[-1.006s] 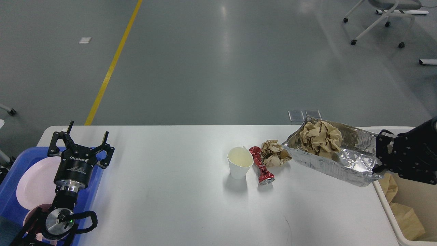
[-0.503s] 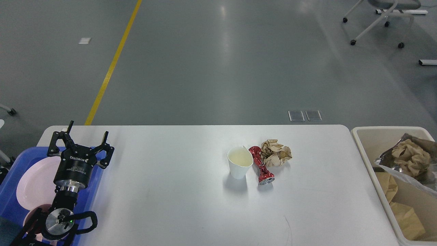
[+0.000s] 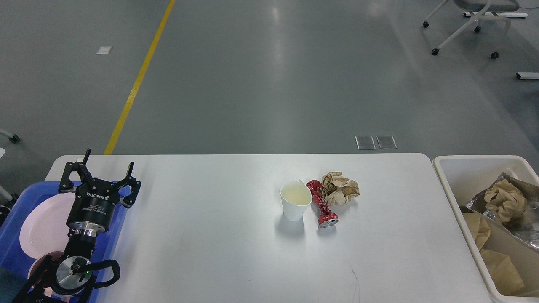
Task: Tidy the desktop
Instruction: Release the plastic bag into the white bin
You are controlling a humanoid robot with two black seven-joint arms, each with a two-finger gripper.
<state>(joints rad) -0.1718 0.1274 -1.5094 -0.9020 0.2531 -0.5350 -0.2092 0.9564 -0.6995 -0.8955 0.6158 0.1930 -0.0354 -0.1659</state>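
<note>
The white desktop (image 3: 210, 244) fills the lower part of the head view. Near its middle stand a white paper cup (image 3: 295, 200), a crushed red can (image 3: 321, 203) lying beside it, and a crumpled brown paper ball (image 3: 340, 189) touching the can. My left gripper (image 3: 108, 168) is open and empty at the far left, above the blue tray (image 3: 8, 219). The right gripper is out of view.
The blue tray holds a pink plate (image 3: 42, 225). A cream plastic bin (image 3: 463, 172) at the right edge contains a foil tray (image 3: 522, 223) with crumpled paper (image 3: 505, 200) and brown paper scraps. A wheeled chair (image 3: 467, 25) stands on the floor beyond.
The right gripper, which held the foil tray over the table's right end, left the view. The foil tray with its paper now lies in the bin and has settled lower.
</note>
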